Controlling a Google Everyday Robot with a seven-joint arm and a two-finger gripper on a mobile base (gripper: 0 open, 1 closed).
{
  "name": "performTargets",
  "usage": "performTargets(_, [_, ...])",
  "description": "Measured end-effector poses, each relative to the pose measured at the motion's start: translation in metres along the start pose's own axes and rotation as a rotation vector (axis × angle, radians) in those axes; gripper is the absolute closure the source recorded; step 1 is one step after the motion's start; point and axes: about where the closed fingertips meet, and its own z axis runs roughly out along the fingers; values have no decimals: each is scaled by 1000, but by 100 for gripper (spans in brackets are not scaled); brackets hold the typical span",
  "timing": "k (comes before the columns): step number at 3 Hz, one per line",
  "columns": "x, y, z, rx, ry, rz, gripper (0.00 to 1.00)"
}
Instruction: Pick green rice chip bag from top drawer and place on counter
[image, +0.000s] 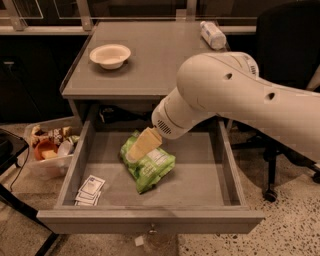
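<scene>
The green rice chip bag (149, 167) lies flat near the middle of the open top drawer (150, 220), its white label panel facing up. My gripper (136, 151) reaches down into the drawer and sits right over the bag's upper left end, its tan fingers (145, 142) on or just above the bag. The big white arm comes in from the right and hides the drawer's back right part. The grey counter (150, 60) is above the drawer.
A white bowl (110, 54) stands on the counter's left side and a plastic bottle (212, 34) lies at its back right. Small white paper packets (90, 190) lie in the drawer's front left corner. A bin of clutter (50, 147) sits on the floor left; a chair (285, 150) stands right.
</scene>
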Motion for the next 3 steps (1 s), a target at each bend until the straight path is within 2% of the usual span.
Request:
performTargets(1, [-4, -1, 9, 10, -12, -15, 0])
performTargets(2, [-7, -15, 43, 26, -6, -21, 0])
performTargets(3, [1, -31, 90, 30, 42, -4, 0])
